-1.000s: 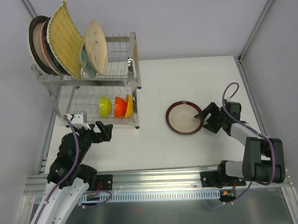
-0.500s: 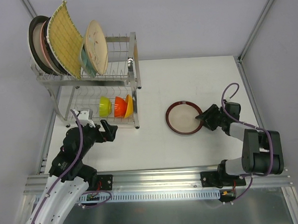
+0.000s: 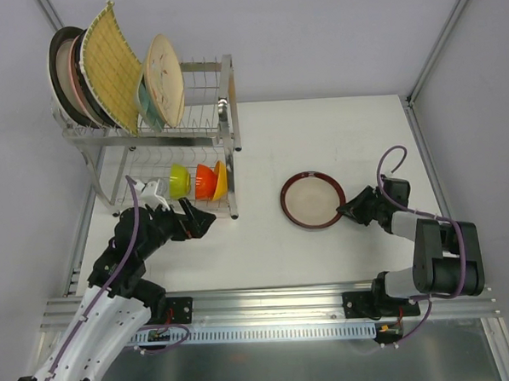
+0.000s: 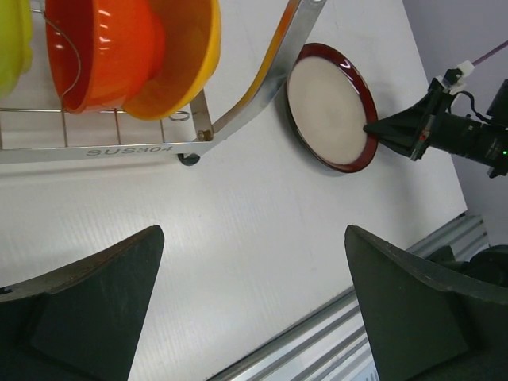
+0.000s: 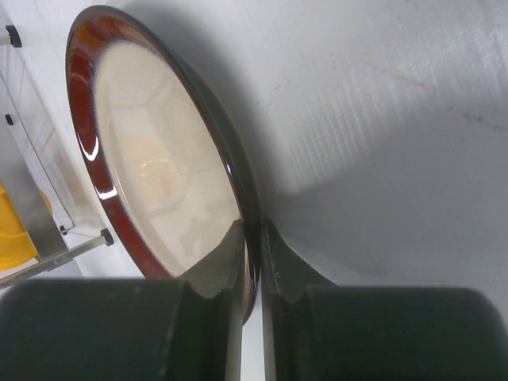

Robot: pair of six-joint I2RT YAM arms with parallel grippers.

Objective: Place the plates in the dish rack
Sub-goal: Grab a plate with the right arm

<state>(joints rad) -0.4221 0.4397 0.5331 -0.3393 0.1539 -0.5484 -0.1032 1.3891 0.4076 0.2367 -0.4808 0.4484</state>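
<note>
Our top camera looks down on the whole table [image 3: 320,136] from above its near edge. Our left wrist view faces the plate [image 4: 325,107] from afar, and the right wrist view sits close against its rim. All 3 share it.

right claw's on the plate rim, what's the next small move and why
Probably lift the plate a little: the right claw pinches its rim, a finger on each side, but it rests on the table, and the rack stands off to the left.

Green bowl [image 3: 179,179], orange bowl [image 3: 205,180] and yellow bowl [image 3: 221,180] stand on edge in a tight row over the white table [image 3: 320,136]
</note>
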